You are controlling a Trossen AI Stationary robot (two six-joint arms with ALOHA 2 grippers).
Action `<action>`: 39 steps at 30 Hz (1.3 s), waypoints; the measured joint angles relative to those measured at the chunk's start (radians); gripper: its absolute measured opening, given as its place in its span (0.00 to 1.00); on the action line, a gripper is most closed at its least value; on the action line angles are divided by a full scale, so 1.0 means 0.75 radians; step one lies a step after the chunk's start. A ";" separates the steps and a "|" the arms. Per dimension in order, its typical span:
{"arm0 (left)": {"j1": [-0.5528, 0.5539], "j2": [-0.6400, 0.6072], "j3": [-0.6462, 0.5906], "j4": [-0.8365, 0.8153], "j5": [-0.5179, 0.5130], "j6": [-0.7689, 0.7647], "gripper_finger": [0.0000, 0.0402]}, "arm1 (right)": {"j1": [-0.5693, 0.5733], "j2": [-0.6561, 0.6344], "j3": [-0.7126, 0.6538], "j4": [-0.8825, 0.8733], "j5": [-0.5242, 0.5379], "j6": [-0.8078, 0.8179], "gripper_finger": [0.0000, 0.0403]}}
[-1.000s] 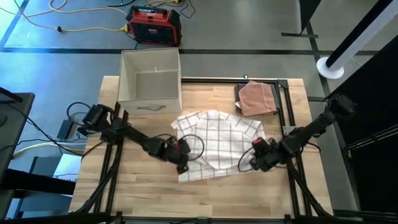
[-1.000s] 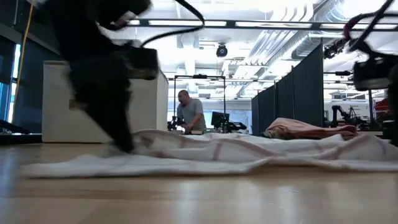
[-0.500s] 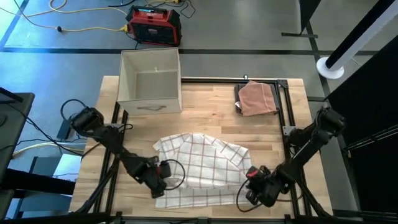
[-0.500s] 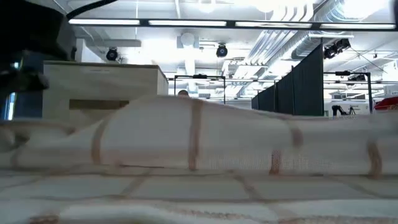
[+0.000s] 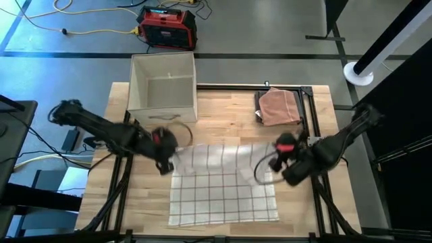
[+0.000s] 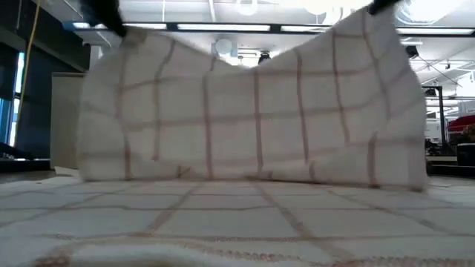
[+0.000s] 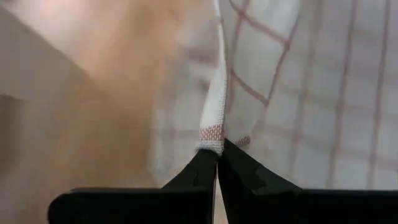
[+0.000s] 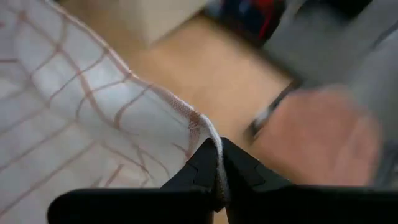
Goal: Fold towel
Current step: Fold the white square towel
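Note:
A white towel (image 5: pixel 223 192) with a thin red grid lies spread on the wooden table, its near part flat on the table top. Its far edge is raised and hangs like a curtain in the low view (image 6: pixel 252 111). My left gripper (image 5: pixel 166 162) is shut on the far left corner. My right gripper (image 5: pixel 279 157) is shut on the far right corner. Both grippers hang above the table's middle, about a towel's width apart. My left gripper pinches the towel's far left corner (image 7: pixel 211 135) between its two fingers, at the hemmed edge. The corner is lifted clear and the cloth hangs below it down to the table. My right gripper pinches the far right corner's hem (image 8: pixel 207 132) between its two fingers. That corner is lifted clear too, and the edge between the two corners sags a little (image 6: pixel 237 63).
An open white box (image 5: pixel 162 91) stands at the far left of the table. A folded pink cloth (image 5: pixel 279 106) lies on a dark tray at the far right. Bare wood shows to the left and right of the towel.
Both grippers first dragged the rumpled towel toward the table's near edge, then rose and went back toward the far edge with its corners. The towel has spread out: its near part lies flat and its far edge is lifted.

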 joint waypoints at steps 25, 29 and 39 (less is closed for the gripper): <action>0.361 -0.236 0.076 0.001 -0.343 0.555 0.00 | -0.381 -0.271 -0.006 -0.021 0.323 -0.715 0.00; 0.361 -0.236 0.076 0.023 -0.382 0.607 0.00 | -0.379 -0.272 -0.024 -0.025 0.325 -0.677 0.00; 0.358 -0.236 0.076 0.239 -0.365 0.704 0.00 | -0.373 -0.272 -0.025 -0.021 0.337 -0.625 0.00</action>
